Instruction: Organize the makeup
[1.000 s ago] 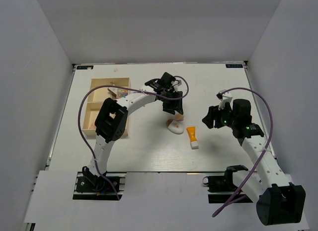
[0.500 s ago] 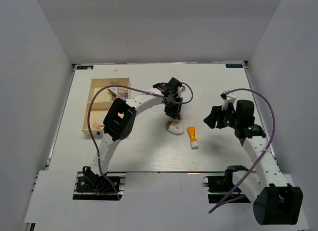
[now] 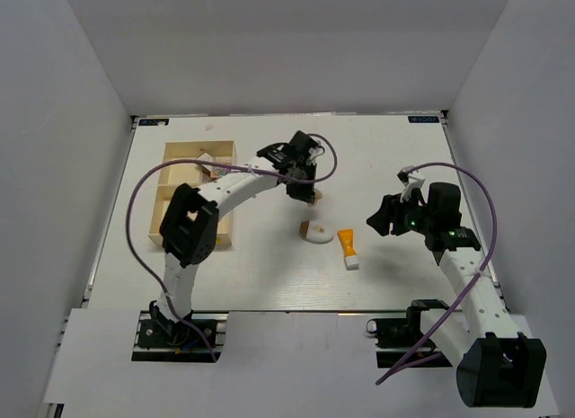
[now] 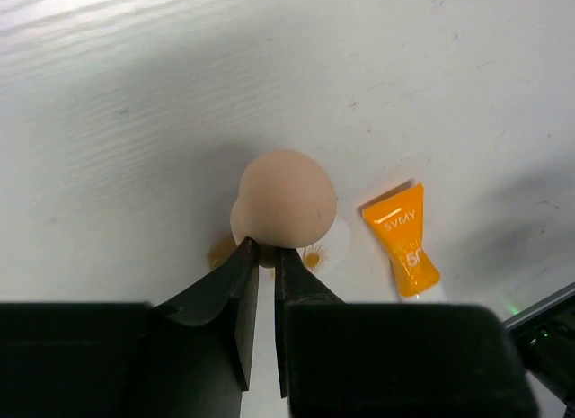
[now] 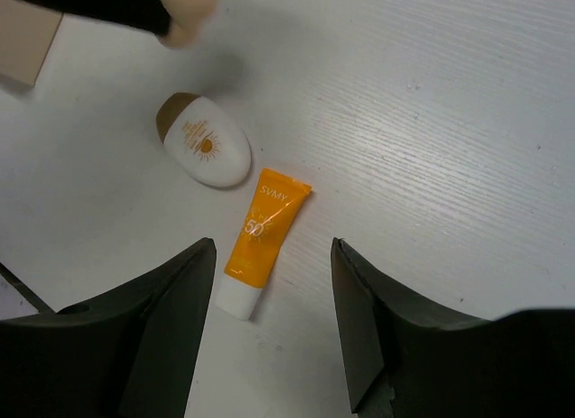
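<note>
My left gripper (image 3: 304, 191) is shut on the beige egg-shaped sponge (image 3: 311, 200), its fingertips pinching the sponge's lower end (image 4: 287, 198) above the table. Directly beneath lies the white sunscreen bottle with a brown cap and an orange sun print, partly hidden by the sponge in the left wrist view (image 4: 236, 222). The orange white-capped tube (image 3: 348, 246) lies flat just right of the bottle. My right gripper (image 3: 375, 218) hovers open to the right of the tube. In the right wrist view the tube (image 5: 263, 236) shows between its spread fingers and the bottle (image 5: 207, 151) further off.
The light wooden compartment tray (image 3: 199, 146) stands at the left of the table, with a small item (image 3: 208, 169) in its far compartment, partly covered by the left arm. A tray corner (image 5: 22, 40) shows in the right wrist view. White walls surround the table.
The left gripper has closed on the sponge and lifted it away from the sunscreen bottle, moving back and slightly left. The right arm has hardly moved.
</note>
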`<state>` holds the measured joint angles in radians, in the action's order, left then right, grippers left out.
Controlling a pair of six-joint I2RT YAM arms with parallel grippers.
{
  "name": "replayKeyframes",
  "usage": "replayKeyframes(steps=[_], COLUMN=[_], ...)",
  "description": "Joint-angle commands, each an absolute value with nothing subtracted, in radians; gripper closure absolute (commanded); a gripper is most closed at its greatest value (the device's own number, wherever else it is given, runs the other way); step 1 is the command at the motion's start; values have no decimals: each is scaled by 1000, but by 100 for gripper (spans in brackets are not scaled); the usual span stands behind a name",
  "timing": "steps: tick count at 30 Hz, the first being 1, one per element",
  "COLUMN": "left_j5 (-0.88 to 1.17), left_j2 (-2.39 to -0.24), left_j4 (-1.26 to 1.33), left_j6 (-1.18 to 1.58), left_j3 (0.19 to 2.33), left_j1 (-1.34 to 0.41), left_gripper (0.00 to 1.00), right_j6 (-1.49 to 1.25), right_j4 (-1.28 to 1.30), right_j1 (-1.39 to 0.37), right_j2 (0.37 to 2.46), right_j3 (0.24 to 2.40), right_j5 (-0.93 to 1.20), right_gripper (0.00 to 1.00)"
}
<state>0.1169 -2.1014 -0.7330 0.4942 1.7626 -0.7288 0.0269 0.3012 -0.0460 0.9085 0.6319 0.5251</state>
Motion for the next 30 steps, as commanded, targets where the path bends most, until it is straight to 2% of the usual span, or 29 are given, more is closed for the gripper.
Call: replayKeyframes(steps=[1, 8, 13, 17, 25, 28, 30], left_j5=[-24, -228, -271, -294, -348, -350, -344], left_j2=[-1878, -1603, -1485, -1433, -1407, -1413, -1422], left_j4=[-710, -768, -851, -868, -913, -913, -913], left_j6=[525, 571, 604, 620, 609, 606, 606], left_j3=[1711, 1487, 1372, 1279, 1186, 1174, 1166], left_j1=[-681, -533, -390, -278, -160, -137, -126], left_gripper=[80, 81, 82, 82, 81, 77, 60], right_j6=[55, 58, 66, 72, 89, 94, 94], right_j4=[314, 299, 299, 296, 305, 305, 305], right_j1=[-43, -43, -41, -41, -43, -46, -44], right_j2=[884, 890, 905, 911, 911, 920, 928], right_j3=[604, 592, 603, 606, 607, 607, 609], right_j5=[561, 589, 598, 601, 603, 611, 618], right_gripper=[40, 41, 41, 41, 41, 41, 41])
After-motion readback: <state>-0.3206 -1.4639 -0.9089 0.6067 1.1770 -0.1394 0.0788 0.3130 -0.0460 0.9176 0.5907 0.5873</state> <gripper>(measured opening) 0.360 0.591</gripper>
